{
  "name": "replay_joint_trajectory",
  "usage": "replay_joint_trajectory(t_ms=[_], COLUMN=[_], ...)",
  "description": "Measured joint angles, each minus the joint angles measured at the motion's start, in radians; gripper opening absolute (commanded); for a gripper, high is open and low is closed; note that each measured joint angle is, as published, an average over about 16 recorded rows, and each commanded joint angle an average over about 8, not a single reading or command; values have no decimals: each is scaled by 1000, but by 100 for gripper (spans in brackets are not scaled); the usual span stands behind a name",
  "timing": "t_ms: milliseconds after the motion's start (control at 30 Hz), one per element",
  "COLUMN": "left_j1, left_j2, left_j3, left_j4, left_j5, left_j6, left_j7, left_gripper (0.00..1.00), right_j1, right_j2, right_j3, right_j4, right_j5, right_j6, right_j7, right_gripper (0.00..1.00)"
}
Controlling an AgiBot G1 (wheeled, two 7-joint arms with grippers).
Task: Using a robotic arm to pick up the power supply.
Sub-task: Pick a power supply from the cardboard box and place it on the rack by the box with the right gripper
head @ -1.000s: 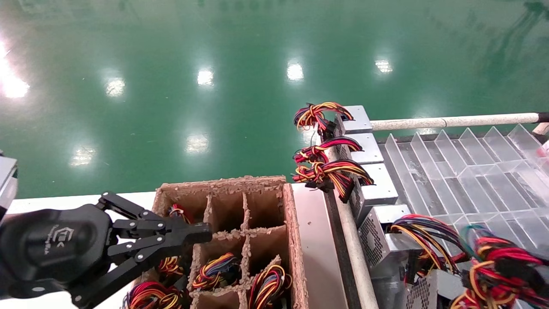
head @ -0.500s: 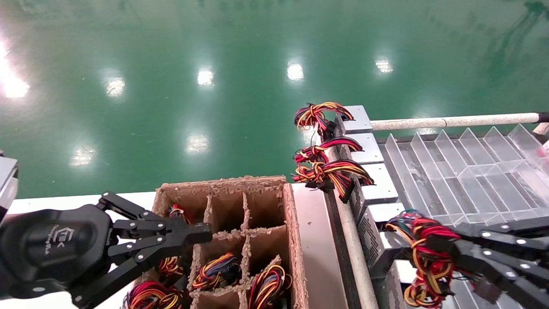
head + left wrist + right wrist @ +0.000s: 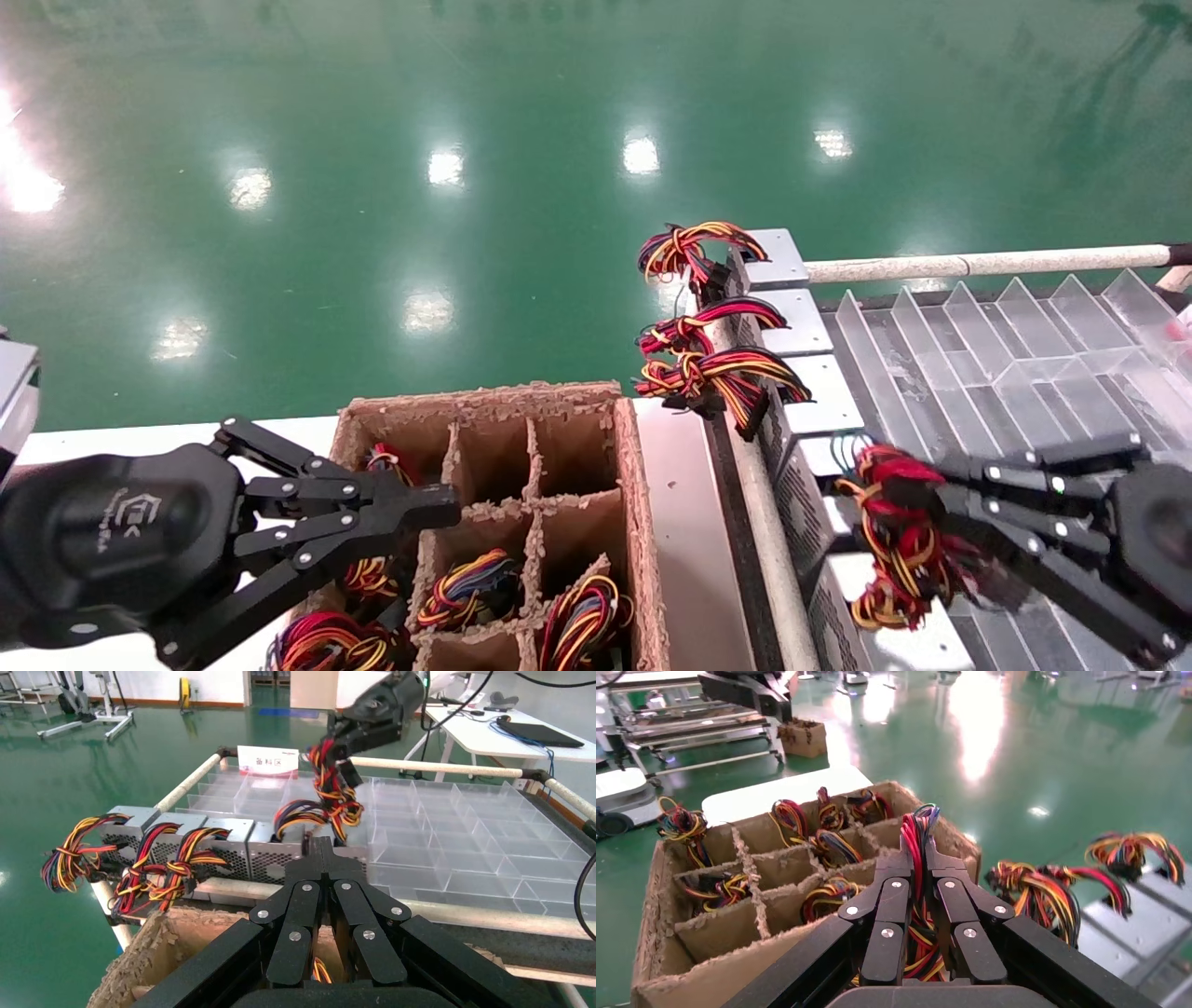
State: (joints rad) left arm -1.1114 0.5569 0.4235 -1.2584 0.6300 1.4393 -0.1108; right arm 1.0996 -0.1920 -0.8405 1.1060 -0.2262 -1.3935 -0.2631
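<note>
My right gripper (image 3: 917,494) (image 3: 916,850) is shut on the knotted red, yellow and black wire bundle (image 3: 894,550) (image 3: 912,938) of a power supply (image 3: 871,643). That silver box lies nearest in a row along the rail. I cannot tell whether it is lifted. The left wrist view shows the same gripper (image 3: 336,740) with the bundle (image 3: 339,801) hanging from it above a mesh-sided power supply (image 3: 277,855). Three more power supplies (image 3: 810,391) sit farther along the row. My left gripper (image 3: 447,508) (image 3: 323,846) is shut and holds nothing, over the cardboard box.
A compartmented cardboard box (image 3: 643,522) (image 3: 666,959) holds several wire bundles in its cells. A clear plastic divider tray (image 3: 1006,373) (image 3: 457,839) lies right of the row. A padded rail (image 3: 978,264) borders it. Green floor lies beyond.
My right gripper has come in from the right, moving left and down with the wire bundle. The left arm has not moved.
</note>
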Motion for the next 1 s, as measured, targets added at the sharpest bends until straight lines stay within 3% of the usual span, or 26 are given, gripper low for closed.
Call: replay_joint_trajectory(t_ms=[300,333,567,600,1000], left_j1=[0,0,0,0,0], left_j2=[0,0,0,0,0], left_j3=[0,0,0,0,0], left_j4=[0,0,0,0,0], left_j5=[0,0,0,0,0], left_j6=[0,0,0,0,0], left_j7=[0,0,0,0,0], left_gripper=[0,0,0,0,0], right_j1=[29,29,26,27,46], right_j2=[-37,-38,-37,-36,-11], right_j3=[-4,-5,-11,-11,-4], right_j4=[-50,-53,-60,-58,-6], right_j5=[-49,-51,-54,-53,-69], right_j6=[-26,-26,-22,-20,-3], right_j7=[30,34,53,55,85], right_gripper=[0,7,94,100,100])
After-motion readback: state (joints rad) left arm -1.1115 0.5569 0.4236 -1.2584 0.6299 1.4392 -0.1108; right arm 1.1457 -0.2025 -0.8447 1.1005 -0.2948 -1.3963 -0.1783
